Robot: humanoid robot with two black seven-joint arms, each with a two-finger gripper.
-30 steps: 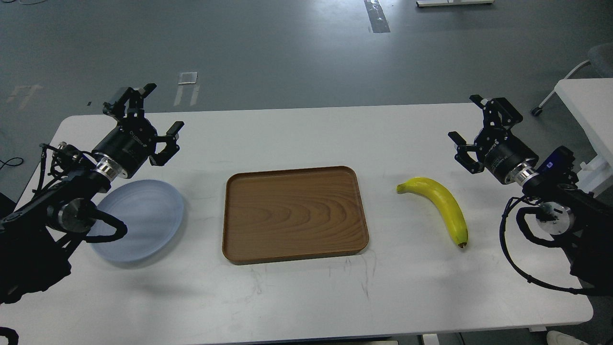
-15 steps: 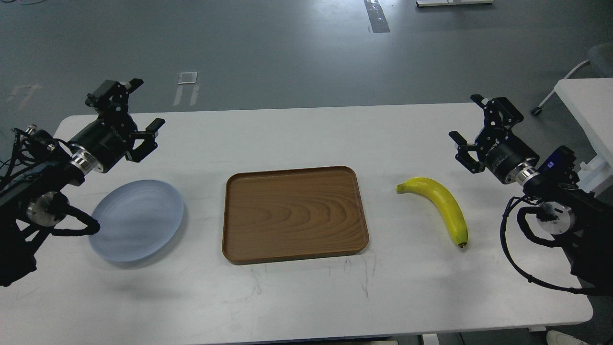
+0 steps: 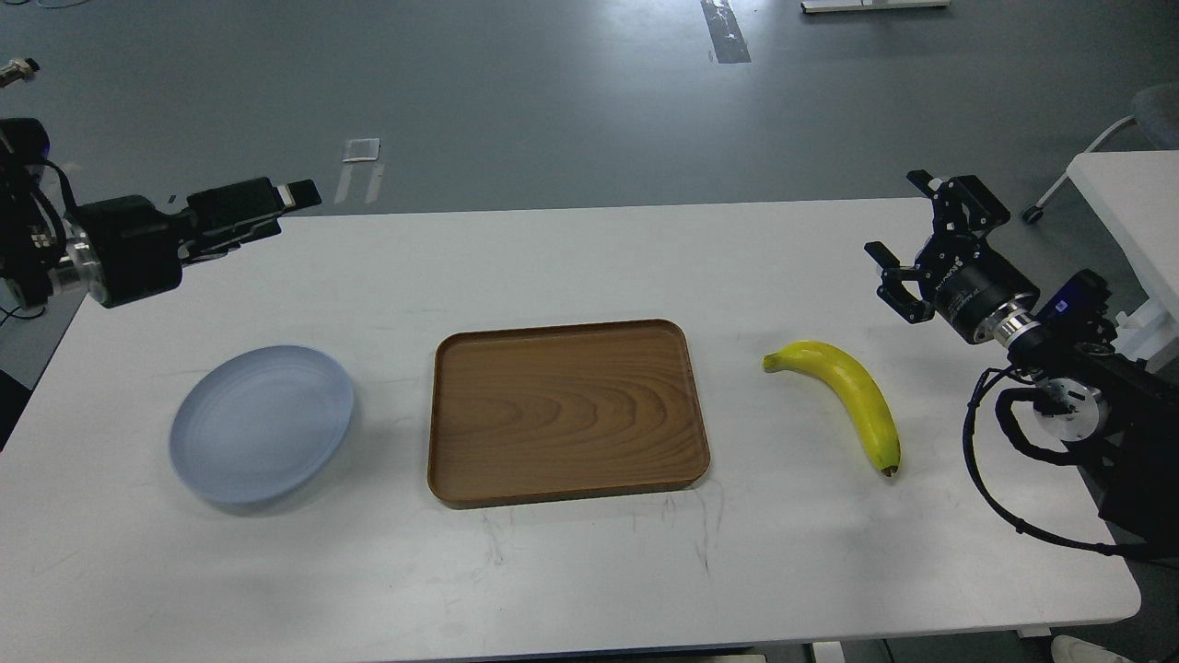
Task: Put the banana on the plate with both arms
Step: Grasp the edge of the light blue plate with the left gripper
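Note:
The yellow banana (image 3: 852, 391) lies on the white table right of the tray, with its greenish stem toward the tray and its dark tip toward the front. The pale blue-grey plate (image 3: 262, 424) sits empty at the left. My right gripper (image 3: 903, 216) is open and empty, above the table behind and to the right of the banana. My left gripper (image 3: 276, 198) is held high at the far left, behind the plate. It is seen side-on, so its fingers cannot be told apart, and it holds nothing I can see.
A rectangular brown wood-grain tray (image 3: 566, 410) lies empty in the middle of the table (image 3: 589, 267), between plate and banana. A second white table (image 3: 1128, 198) and a chair base stand at the far right.
My left arm has drawn back to the left, off the plate's edge, and turned its gripper side-on. The right gripper has shifted only slightly. Banana, plate and tray have not moved.

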